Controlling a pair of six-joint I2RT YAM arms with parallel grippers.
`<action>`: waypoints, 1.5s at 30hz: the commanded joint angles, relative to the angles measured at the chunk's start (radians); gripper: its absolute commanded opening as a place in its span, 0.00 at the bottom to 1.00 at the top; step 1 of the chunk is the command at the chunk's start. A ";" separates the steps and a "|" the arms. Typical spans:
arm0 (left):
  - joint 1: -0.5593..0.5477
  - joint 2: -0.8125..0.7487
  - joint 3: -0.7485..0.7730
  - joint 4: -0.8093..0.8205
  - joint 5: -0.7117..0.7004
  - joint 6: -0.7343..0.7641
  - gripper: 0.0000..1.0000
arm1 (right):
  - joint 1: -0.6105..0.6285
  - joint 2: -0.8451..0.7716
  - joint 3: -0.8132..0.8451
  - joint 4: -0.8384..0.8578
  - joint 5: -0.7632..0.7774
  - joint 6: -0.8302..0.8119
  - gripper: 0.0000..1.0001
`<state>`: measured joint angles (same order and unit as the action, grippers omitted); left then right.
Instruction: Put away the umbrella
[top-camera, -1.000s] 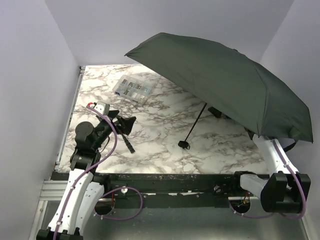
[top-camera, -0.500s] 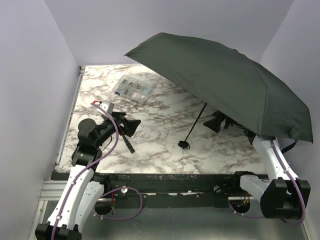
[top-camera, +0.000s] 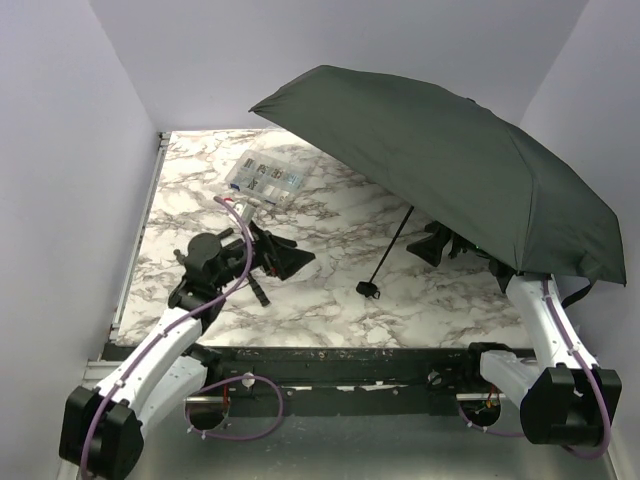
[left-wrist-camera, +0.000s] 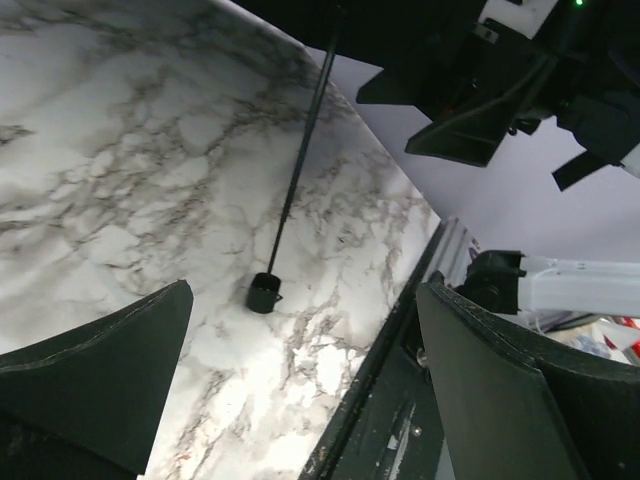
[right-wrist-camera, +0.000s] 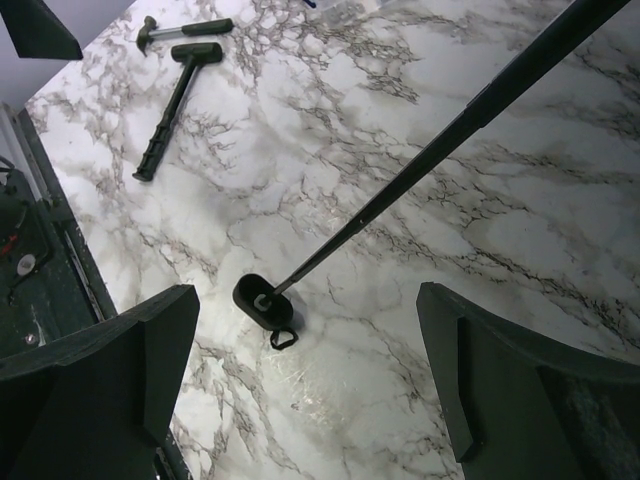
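Near edge, top view: left gripper (top-camera: 293, 258) sits left of centre over the marble table (top-camera: 330, 315), fingers spread wide, nothing between them. A black mallet (top-camera: 260, 290) lies on the table just beside it. In the right wrist view's upper left, a small hammer (right-wrist-camera: 186, 28) lies near the mallet's head.

Umbrella (top-camera: 450, 160) is open. Its knob handle (top-camera: 368, 289) rests on the table at lower centre. The shaft (top-camera: 397, 240) slants up and right into the canopy (top-camera: 500, 195), which fills the upper right.

Right gripper (top-camera: 432, 243) hangs under the canopy, just right of the shaft and clear of it, fingers wide apart, empty.

Clear compartment box (top-camera: 265, 178) lies on the table at upper left.
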<state>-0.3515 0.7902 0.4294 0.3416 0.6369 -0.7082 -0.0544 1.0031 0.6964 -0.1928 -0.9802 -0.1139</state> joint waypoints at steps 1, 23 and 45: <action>-0.080 0.093 0.027 0.133 -0.020 -0.027 0.99 | -0.008 -0.011 -0.017 0.030 0.019 0.010 1.00; -0.304 0.756 0.558 0.176 0.072 0.173 0.95 | -0.016 0.004 -0.012 0.056 -0.027 0.073 1.00; -0.408 1.220 1.038 0.068 0.051 0.143 0.65 | -0.107 0.004 0.038 0.009 0.130 0.109 0.90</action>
<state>-0.7383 1.9652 1.4105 0.4408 0.6907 -0.5724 -0.1574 1.0050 0.7078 -0.1738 -0.8536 -0.0174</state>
